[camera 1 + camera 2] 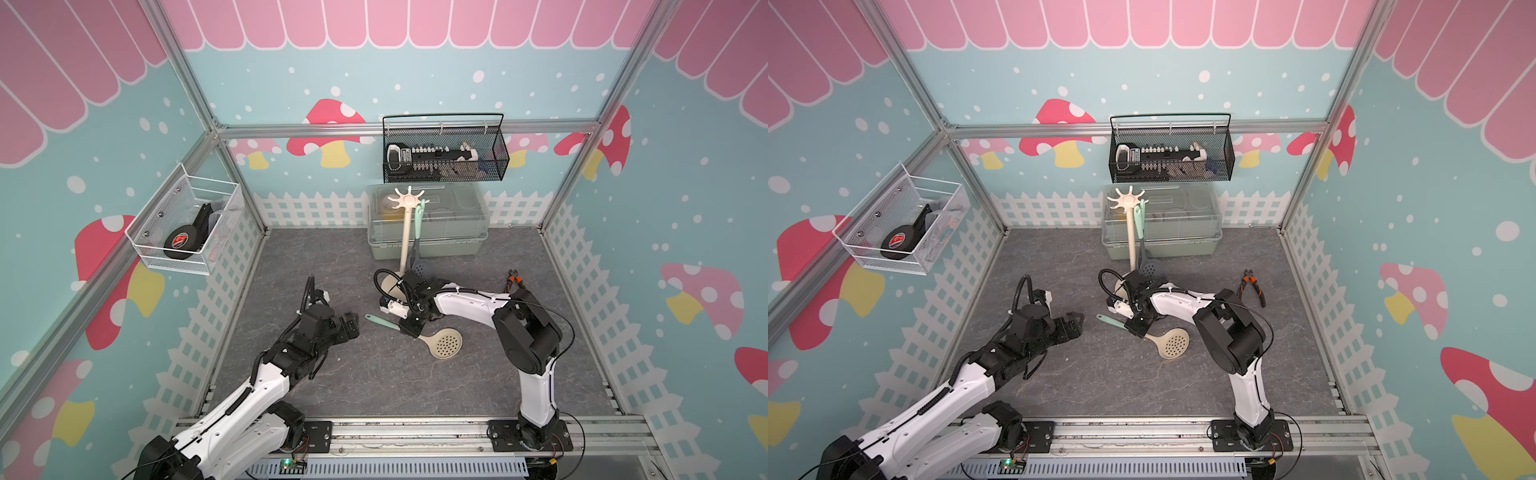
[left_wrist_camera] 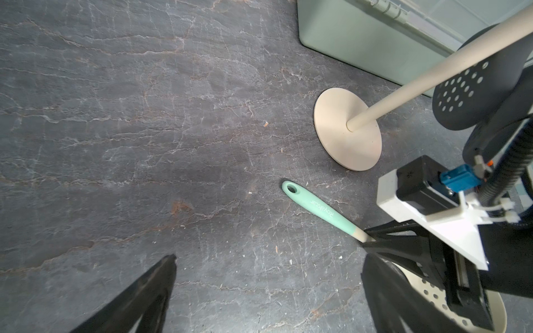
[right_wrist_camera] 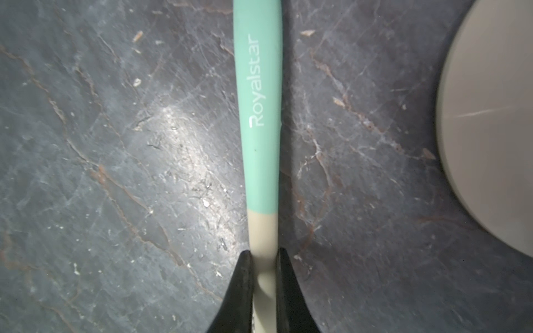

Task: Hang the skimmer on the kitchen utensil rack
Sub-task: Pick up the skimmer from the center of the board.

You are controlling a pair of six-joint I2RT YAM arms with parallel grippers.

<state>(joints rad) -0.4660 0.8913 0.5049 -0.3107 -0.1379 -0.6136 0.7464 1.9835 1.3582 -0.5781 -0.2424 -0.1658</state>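
Note:
The skimmer (image 1: 446,343) (image 1: 1174,341) lies flat on the grey table, its cream perforated head toward the front and its mint handle (image 2: 320,210) (image 3: 259,115) pointing left. My right gripper (image 1: 409,326) (image 1: 1138,326) (image 3: 264,253) is shut on the cream neck just below the mint part. Behind it stands the kitchen utensil rack (image 1: 405,237) (image 1: 1131,237), a cream pole on a round base (image 2: 340,135) (image 3: 490,129), with a dark perforated utensil (image 1: 419,262) (image 2: 467,95) hanging from a hook. To the left, my left gripper (image 1: 351,326) (image 1: 1075,324) (image 2: 268,259) is open and empty.
A pale green box with a clear lid (image 1: 428,224) stands behind the rack. A black wire basket (image 1: 444,153) hangs on the back wall, a white mesh basket (image 1: 187,224) on the left wall. Pliers (image 1: 513,278) lie at the right.

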